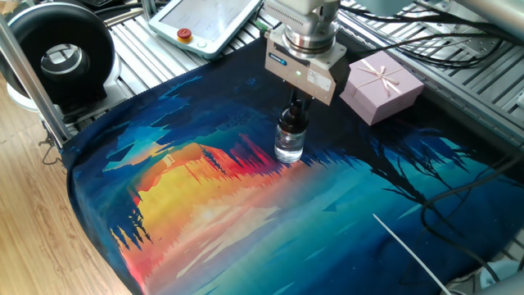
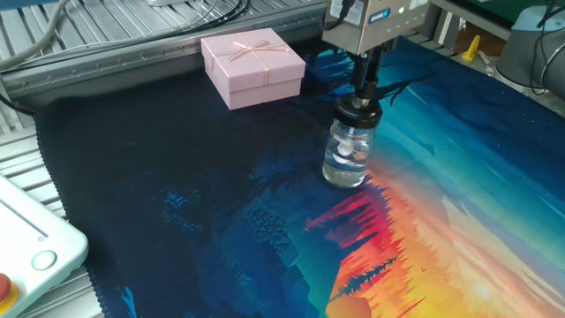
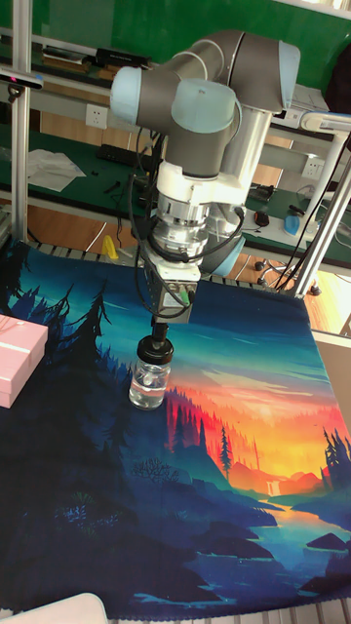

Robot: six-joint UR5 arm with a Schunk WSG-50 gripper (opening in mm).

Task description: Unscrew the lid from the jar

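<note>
The small clear glass jar stands upright on the painted cloth, with a few white pieces inside. Its black lid sits on the jar's neck. My gripper comes straight down from above, and its two dark fingers are shut on the lid's knob-like top. Whether the lid is loose from the neck is not clear.
A pink ribboned gift box lies behind the jar. A teach pendant and a round black device sit off the cloth. A thin white cable crosses the cloth's near corner.
</note>
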